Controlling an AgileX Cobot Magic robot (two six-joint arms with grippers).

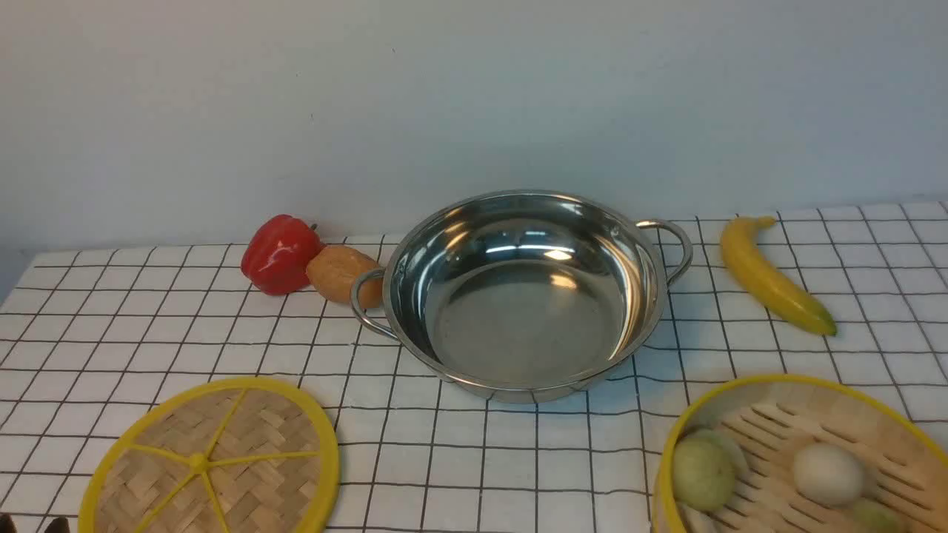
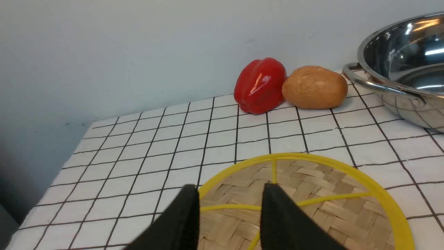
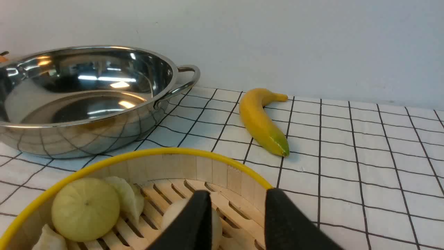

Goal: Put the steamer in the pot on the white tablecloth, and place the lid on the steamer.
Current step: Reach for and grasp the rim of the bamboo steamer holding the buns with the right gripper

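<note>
The left gripper is held well above the table, pointing forward, short of the lid, jaws apart with nothing between them. The right gripper is likewise parted and holds nothing. In the view one finger overlaps the inside of the steamer and one the rim, though I cannot tell whether they reach down past the wall.

Neither step looks done. The steamer stands on the tablecloth at the near right, well short of the pot, and the lid lies flat on the cloth at the near left. What is left, as I judge it, is the whole job: lift the steamer into the pot, then set the lid on top.

The steamer is not empty. On its slats lie a pale green bun, a white bun and a couple of other pieces, partly cut off by the frame edge. The pot sits mid-cloth, upright and bare inside, showing only reflections.

Beyond its left handle lie a red pepper and a brown lump, side by side. A banana lies to the right of the pot
</note>
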